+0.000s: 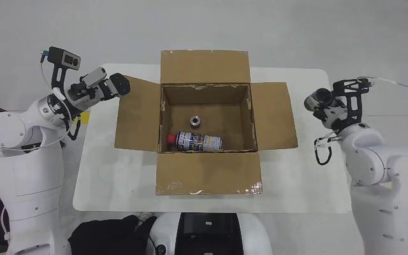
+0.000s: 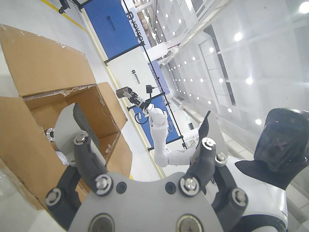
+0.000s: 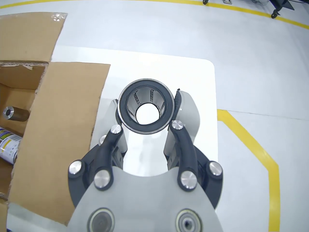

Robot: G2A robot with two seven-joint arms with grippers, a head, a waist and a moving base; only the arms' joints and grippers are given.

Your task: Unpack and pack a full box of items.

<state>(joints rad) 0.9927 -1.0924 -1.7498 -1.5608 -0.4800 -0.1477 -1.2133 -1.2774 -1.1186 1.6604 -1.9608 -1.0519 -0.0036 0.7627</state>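
An open cardboard box [image 1: 207, 173] sits mid-table with all flaps folded out. Inside lie a spray can [image 1: 199, 141] on its side and a small metal cylinder [image 1: 195, 120], which also appears as a cylinder [image 3: 15, 113] beside the can [image 3: 8, 144] in the right wrist view. My right gripper [image 3: 146, 106] is shut on a hollow metal sleeve [image 3: 146, 108], held above the table's right edge beyond the right flap [image 1: 275, 116]. My left gripper [image 2: 142, 124] is open and holds nothing, raised off the box's left flap [image 1: 137, 115].
The white table [image 1: 108, 185] has bare surface on both sides of the box and in front of it. The box's front flap [image 1: 208, 173] reaches toward the near edge. A black cloth [image 1: 105, 236] lies below the table's near left corner.
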